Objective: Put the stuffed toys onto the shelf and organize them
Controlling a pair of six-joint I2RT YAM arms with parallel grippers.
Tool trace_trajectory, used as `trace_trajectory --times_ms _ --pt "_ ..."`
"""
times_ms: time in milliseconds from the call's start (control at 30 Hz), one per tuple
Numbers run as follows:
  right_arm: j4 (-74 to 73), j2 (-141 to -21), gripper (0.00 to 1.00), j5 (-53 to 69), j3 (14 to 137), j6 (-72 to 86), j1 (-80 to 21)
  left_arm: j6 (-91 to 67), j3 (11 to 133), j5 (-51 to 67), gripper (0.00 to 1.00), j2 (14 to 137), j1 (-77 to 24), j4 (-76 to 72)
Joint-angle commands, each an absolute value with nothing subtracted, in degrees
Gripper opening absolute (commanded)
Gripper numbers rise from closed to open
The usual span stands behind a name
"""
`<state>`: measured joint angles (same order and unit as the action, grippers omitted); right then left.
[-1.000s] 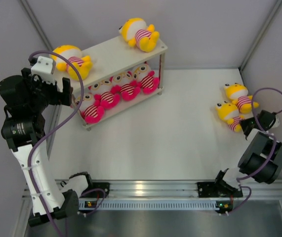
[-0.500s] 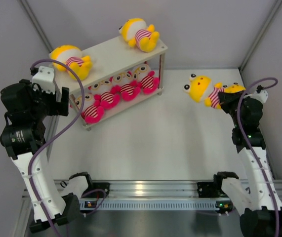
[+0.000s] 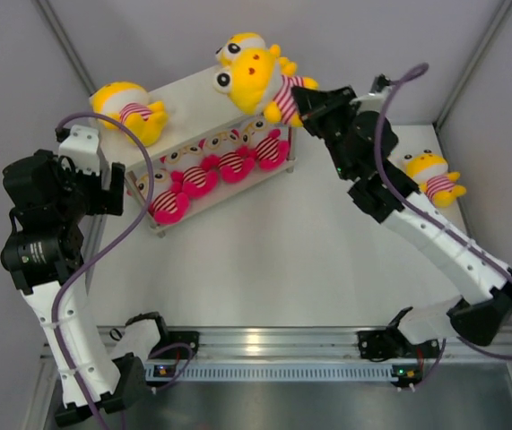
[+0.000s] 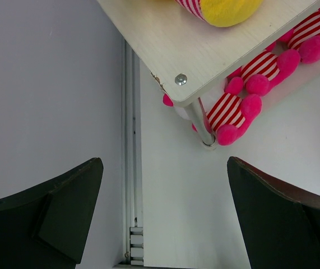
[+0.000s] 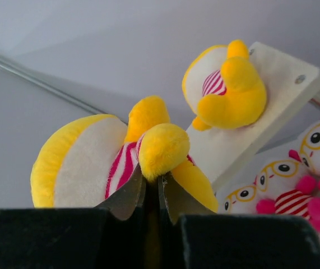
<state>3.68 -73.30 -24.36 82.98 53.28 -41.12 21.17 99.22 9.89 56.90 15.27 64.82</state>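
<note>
The shelf [image 3: 193, 103] stands at the far left corner of the table. Four pink toys [image 3: 215, 166] sit side by side on its lower board. On the top board, one yellow toy [image 3: 128, 109] lies at the left end and a second yellow toy [image 3: 238, 47] lies at the right end. A third yellow toy [image 3: 251, 82] hangs above that right end, pinched by the right gripper [image 3: 299, 98]. A fourth yellow toy [image 3: 430, 175] lies near the table's right edge.

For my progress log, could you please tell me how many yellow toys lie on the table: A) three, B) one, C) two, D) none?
B: just one yellow toy lies on the table, while the right pincer holds a second yellow toy up by the shelf.
</note>
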Motion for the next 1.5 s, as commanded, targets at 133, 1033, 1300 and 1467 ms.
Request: trace_trajectory --times_ms 133,1033,1300,1467 --pt "4.5 -92.5 0.0 -40.4 103.5 64.8 -46.8 21.5 97.5 8.7 0.99 55.7 14.6 65.0" --pt "-17.0 -117.3 0.29 -51.2 130.4 83.2 -50.3 23.1 95.9 5.9 0.99 53.5 12.6 65.6" --pt "-12.2 -113.0 0.42 -53.3 124.5 81.5 -50.0 23.8 95.7 4.7 0.99 53.3 12.2 65.6" --pt "-7.4 -110.5 0.56 -52.6 121.7 78.4 -50.3 23.8 95.6 4.8 0.99 53.3 12.2 65.6"
